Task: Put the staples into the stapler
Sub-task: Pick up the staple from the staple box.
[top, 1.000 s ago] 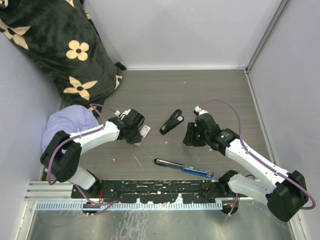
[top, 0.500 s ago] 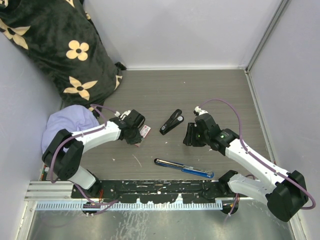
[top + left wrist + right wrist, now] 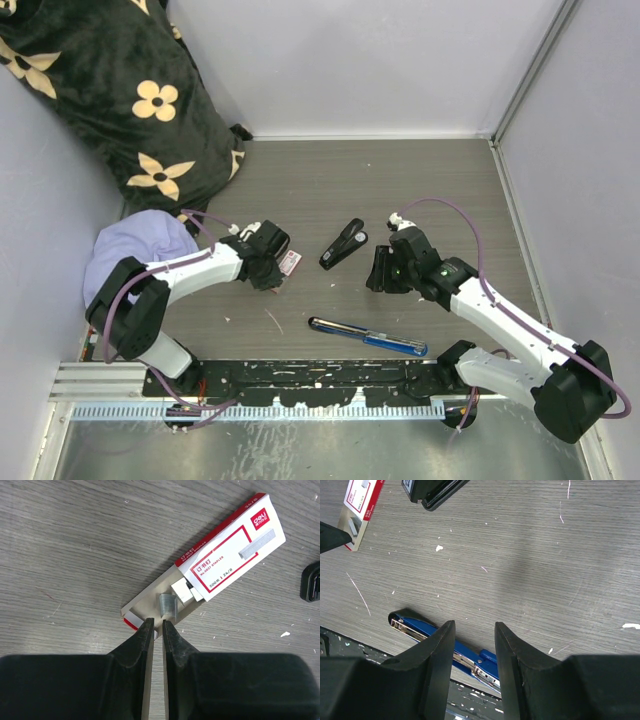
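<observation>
Grey table (image 3: 420, 180): staples (image 3: 291, 263), black stapler (image 3: 342, 244), blue stapler (image 3: 368, 337)

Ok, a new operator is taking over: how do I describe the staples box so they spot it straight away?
From the flowered cushion at the table's far left, come nearer to the left tool. The box lies flat at its tips, left of the black stapler. It alone is white with a red label, its tray slid partly out.

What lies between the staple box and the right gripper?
The black stapler lies on the table between the staple box and the right gripper; the top view shows it.
</observation>
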Motion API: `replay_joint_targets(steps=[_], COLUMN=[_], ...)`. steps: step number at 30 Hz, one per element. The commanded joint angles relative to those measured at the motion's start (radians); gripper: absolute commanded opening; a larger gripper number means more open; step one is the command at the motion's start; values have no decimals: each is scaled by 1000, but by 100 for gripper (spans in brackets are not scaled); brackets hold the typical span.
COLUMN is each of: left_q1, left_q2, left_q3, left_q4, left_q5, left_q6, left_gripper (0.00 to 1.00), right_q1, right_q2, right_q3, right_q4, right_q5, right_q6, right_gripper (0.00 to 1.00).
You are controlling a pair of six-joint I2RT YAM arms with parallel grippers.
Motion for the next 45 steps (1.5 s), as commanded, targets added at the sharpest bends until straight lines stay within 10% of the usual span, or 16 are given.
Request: replay_joint_targets(steps=[1, 45], left_q1=[9, 18], left_q2=[-1, 59], left_q3=[-3, 8], left_q4=[43, 97], left_q5=[-23, -34], left_q6=[16, 49], left_gripper=[13, 8], right_q1=[-3, -3], right_q2=[-1, -15], right_q3=[17, 14], right_q4=[26, 9], right_q5=[5, 17], right_q6=[6, 18], right_gripper=[44, 44])
